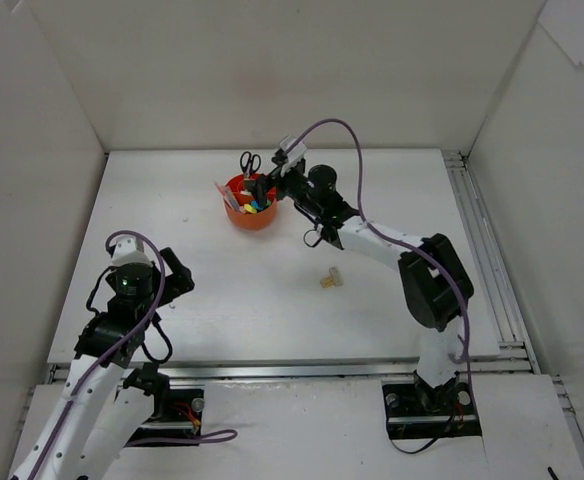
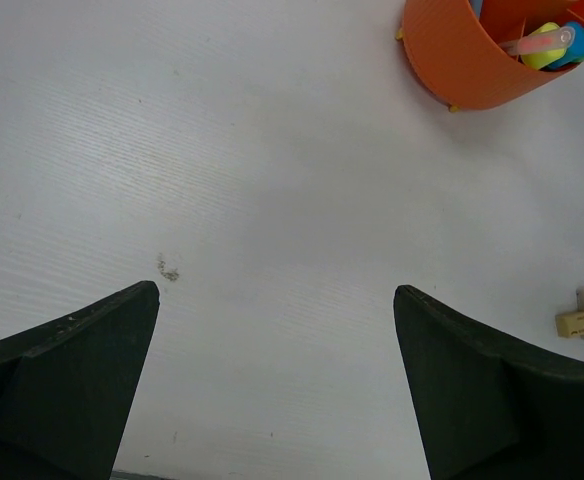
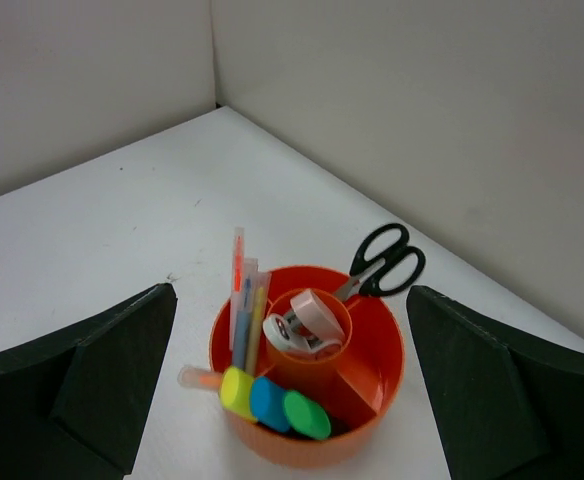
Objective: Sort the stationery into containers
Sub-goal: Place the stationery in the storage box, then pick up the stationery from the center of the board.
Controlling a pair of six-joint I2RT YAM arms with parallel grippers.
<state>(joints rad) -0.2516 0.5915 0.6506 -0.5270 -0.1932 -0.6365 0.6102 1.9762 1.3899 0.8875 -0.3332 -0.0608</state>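
The orange organiser [image 1: 251,208] stands at the back centre of the table. In the right wrist view the organiser [image 3: 372,350] holds yellow [image 3: 236,392], blue [image 3: 270,402] and green [image 3: 306,415] highlighters, thin pens [image 3: 244,300], black-handled scissors [image 3: 387,262], and white and pink pieces [image 3: 302,325] in its central cup. My right gripper [image 3: 290,291] points level towards it, open and higher up, with nothing between its fingers. Two small beige erasers [image 1: 330,280] lie on the table mid-right, and the left wrist view shows the same erasers [image 2: 582,318]. My left gripper [image 2: 276,288] is open over bare table at the near left.
White walls enclose the table on three sides, and the organiser sits close to the back wall. A metal rail [image 1: 477,240] runs along the right edge. The right arm [image 1: 427,275] stretches diagonally from its base towards the organiser. A small dark smudge [image 2: 167,268] marks the surface.
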